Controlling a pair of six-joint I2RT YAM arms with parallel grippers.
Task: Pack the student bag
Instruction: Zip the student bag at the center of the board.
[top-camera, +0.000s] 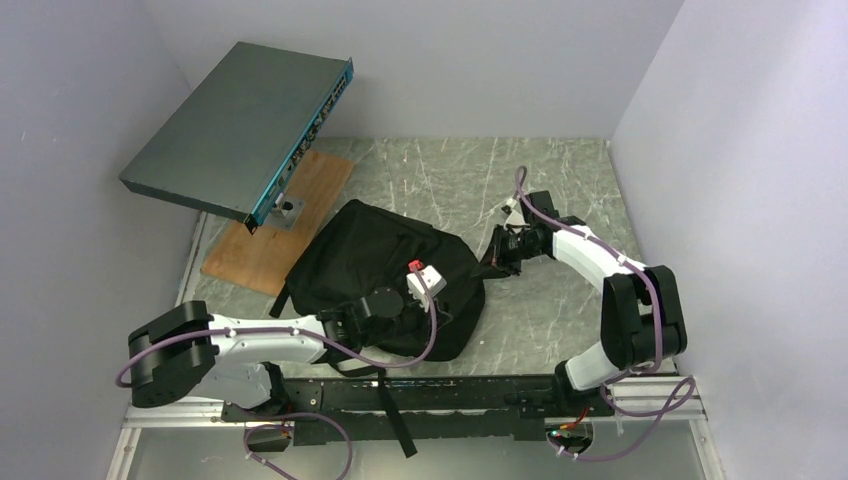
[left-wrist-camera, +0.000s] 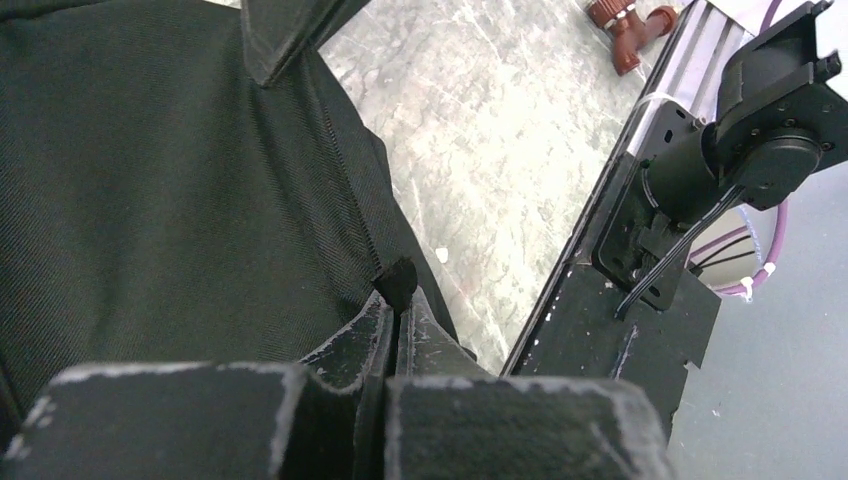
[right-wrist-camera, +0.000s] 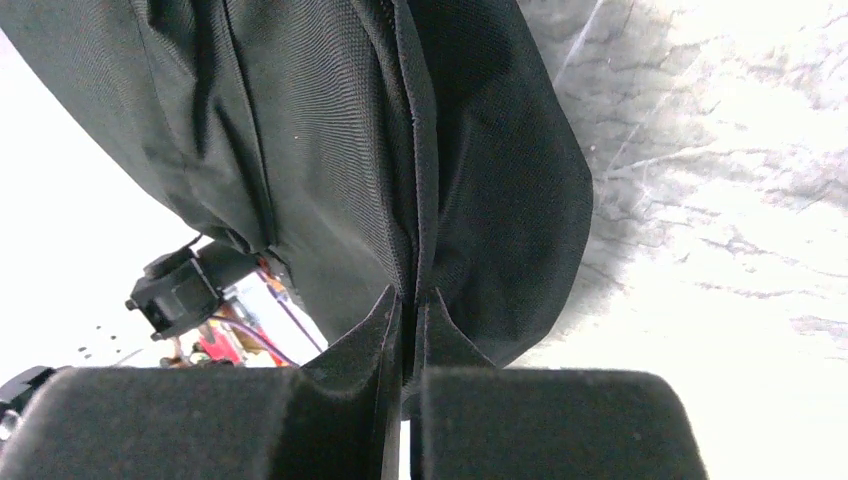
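One black backpack (top-camera: 385, 275), flat at desk centre, toward the near edge. Pinched between closed jaws of left gripper (left-wrist-camera: 397, 312): small black zipper tab (left-wrist-camera: 398, 279) on the bag's near-right side. Clamped between closed jaws of right gripper (right-wrist-camera: 410, 318): seam at the bag's right edge. At far-left corner: wooden board (top-camera: 280, 230), tilted grey network switch (top-camera: 235, 125) above.

one black student bag (top-camera: 370, 250), one wooden board (top-camera: 310, 190), one grey rack unit (top-camera: 230, 125), two robot arms (top-camera: 270, 340)

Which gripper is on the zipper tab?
The left gripper: it pinches a small black tab at the zipper line of the student bag. The right gripper is shut on a plain fabric seam instead.
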